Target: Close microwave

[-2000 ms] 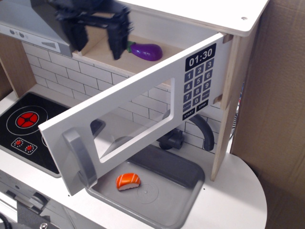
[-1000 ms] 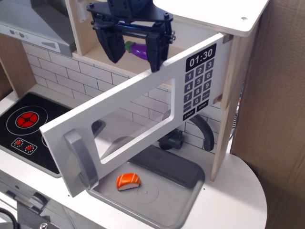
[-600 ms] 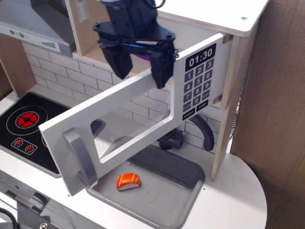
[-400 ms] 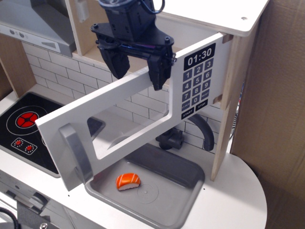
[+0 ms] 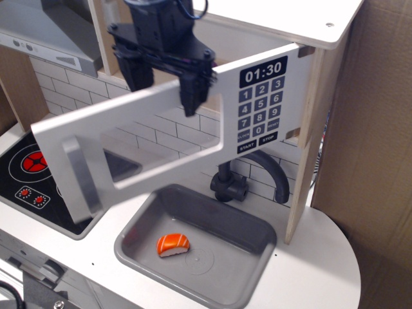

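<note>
my pincer (image 5: 164, 87): jaws spread wide, straddling the door's top edge, gripping nothing | microwave (image 5: 161, 132): door partly open, directly beneath and in front of me | sushi (image 5: 172, 244): in sink (image 5: 251, 228), far below me

Microwave (image 5: 161, 138) door ajar, jaws straddling

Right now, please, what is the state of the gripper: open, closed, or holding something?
Gripper: open, jaws straddling the top edge of the microwave door, gripping nothing.
</note>
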`<control>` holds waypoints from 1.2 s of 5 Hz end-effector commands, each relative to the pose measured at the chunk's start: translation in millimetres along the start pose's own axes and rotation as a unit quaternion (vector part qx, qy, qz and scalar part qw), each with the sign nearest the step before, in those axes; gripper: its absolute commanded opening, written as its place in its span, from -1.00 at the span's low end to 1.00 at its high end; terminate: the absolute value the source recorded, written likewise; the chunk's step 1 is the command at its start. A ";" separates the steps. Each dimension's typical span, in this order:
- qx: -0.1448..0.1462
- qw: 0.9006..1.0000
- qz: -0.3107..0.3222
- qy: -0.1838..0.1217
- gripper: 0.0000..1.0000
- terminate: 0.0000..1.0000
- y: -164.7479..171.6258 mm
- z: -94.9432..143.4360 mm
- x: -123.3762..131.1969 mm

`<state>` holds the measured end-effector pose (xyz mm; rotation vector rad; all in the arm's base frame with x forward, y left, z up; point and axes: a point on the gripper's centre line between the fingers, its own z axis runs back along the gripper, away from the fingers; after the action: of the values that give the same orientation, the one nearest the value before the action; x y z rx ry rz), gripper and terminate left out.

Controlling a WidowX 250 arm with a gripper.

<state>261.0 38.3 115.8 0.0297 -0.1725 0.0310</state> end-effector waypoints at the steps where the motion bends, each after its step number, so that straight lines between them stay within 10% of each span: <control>1: 0.042 0.998 -0.001 -0.047 1.00 -1.00 38.5 23.4 13.2; 3: 0.123 0.991 0.009 -0.054 1.00 -1.00 52.9 63.9 7.6; 6: 0.063 0.985 0.159 -0.018 1.00 -1.00 -10.2 22.9 -34.1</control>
<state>219.7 25.5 116.2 0.1217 -0.1767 0.3593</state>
